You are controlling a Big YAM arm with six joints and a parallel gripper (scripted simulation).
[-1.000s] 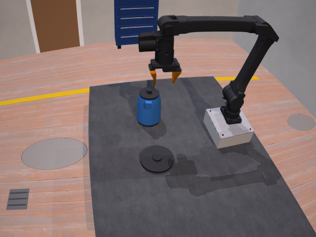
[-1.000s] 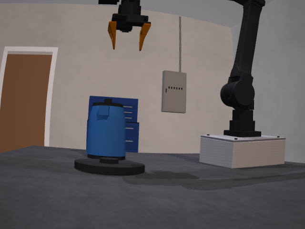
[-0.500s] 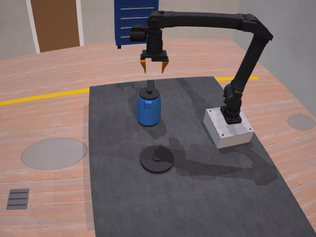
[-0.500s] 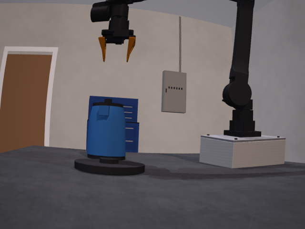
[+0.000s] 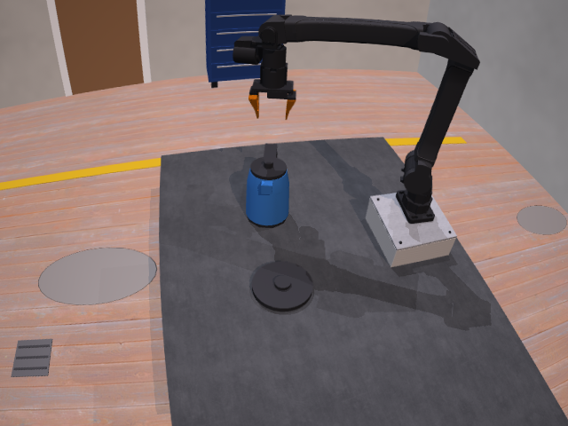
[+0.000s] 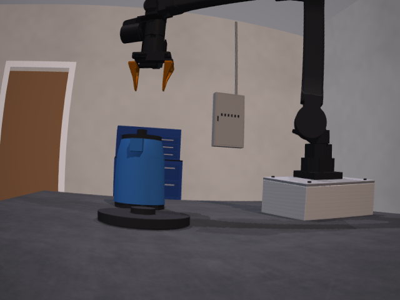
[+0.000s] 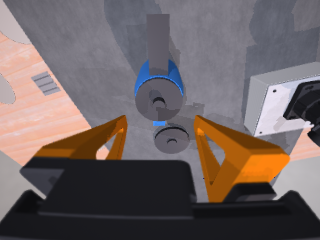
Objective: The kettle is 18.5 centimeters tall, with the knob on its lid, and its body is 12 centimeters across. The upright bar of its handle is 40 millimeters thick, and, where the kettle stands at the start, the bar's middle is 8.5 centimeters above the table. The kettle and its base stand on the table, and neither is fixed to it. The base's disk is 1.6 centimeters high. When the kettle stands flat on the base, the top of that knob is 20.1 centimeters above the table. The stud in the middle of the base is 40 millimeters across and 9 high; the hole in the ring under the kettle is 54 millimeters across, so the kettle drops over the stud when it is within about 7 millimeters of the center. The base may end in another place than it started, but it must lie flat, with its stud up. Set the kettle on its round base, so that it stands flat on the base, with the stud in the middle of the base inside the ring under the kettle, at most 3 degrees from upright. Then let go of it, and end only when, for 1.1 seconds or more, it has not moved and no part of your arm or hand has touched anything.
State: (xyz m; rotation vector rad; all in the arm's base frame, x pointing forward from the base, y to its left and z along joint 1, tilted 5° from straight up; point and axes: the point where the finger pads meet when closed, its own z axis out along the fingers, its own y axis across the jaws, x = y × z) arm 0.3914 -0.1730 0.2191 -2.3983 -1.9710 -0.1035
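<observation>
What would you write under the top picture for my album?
The open gripper hangs above the blue kettle, while the round base waits nearby.

Top view: looking steeply down from high up, facing the door [image 5: 98, 45] and cabinet [image 5: 233, 41], taking in the whole kettle [image 5: 267, 197] [image 6: 139, 170] [image 7: 159, 95]. Exterior view: looking nearly level from just above the table [image 6: 200, 261], base [image 5: 261, 293] [image 6: 109, 219] [image 7: 162, 145] in front, facing the same wall [image 6: 194, 64]. Wrist view: riding on the arm [image 5: 358, 29] [image 6: 313, 48], looking down between the fingers [image 5: 289, 107] [image 6: 167, 74]. Top and exterior are sharing door, cabinet, kettle and base; wrist is sharing the last two.
</observation>
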